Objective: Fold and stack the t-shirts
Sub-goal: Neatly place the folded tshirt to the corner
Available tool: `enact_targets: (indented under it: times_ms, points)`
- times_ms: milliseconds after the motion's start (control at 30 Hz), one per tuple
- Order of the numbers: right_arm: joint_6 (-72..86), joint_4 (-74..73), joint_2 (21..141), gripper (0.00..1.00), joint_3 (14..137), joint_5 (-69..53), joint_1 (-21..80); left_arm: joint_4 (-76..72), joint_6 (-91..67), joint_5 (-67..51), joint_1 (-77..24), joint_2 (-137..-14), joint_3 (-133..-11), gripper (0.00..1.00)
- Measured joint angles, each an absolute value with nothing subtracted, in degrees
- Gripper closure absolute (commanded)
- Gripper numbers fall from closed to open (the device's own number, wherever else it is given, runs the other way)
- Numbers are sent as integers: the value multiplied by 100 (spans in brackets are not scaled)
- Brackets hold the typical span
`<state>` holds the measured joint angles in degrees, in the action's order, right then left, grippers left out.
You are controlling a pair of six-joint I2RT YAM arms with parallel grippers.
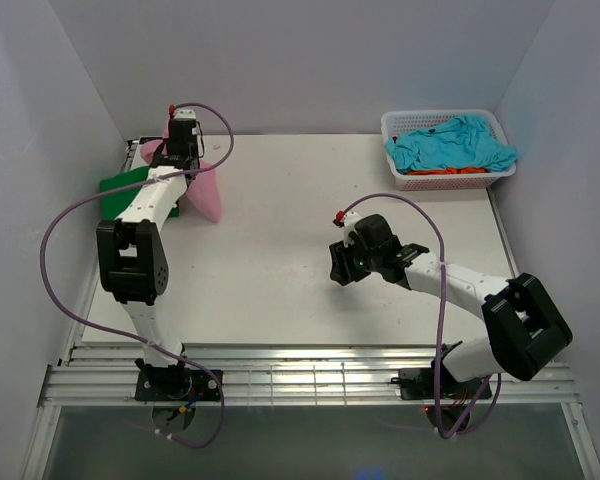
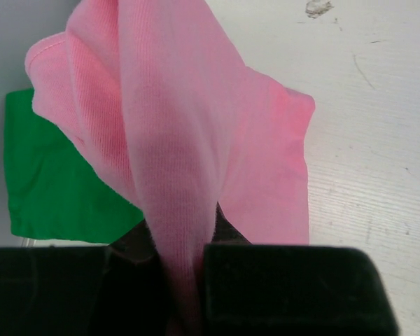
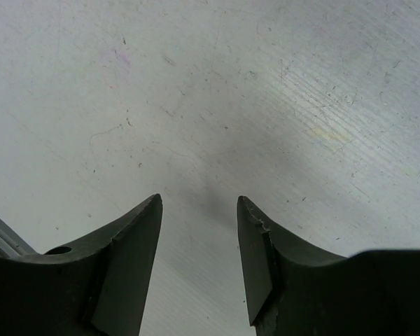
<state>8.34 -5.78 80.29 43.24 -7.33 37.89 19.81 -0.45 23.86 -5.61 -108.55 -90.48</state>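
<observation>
Leftward, left jaws pinch one pink t-shirt point(image 2: 196, 140) beside one green t-shirt point(image 2: 49, 182); right jaws parted, empty

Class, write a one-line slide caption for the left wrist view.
Left gripper pinching a draped fold of the pink t-shirt, green t-shirt flat on the table behind.

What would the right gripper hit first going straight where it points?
Likely the bare table: the right gripper stands open and its wrist view shows only that surface ahead. Where exactly it would land is unclear.
</observation>
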Motion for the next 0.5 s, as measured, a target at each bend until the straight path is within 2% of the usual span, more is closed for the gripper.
enact_targets:
  times_ms: [500]
  points:
    - [836,-539,8029,47,4318,-834,3789,2224,434,2158,-58,-11083,-9870,100]
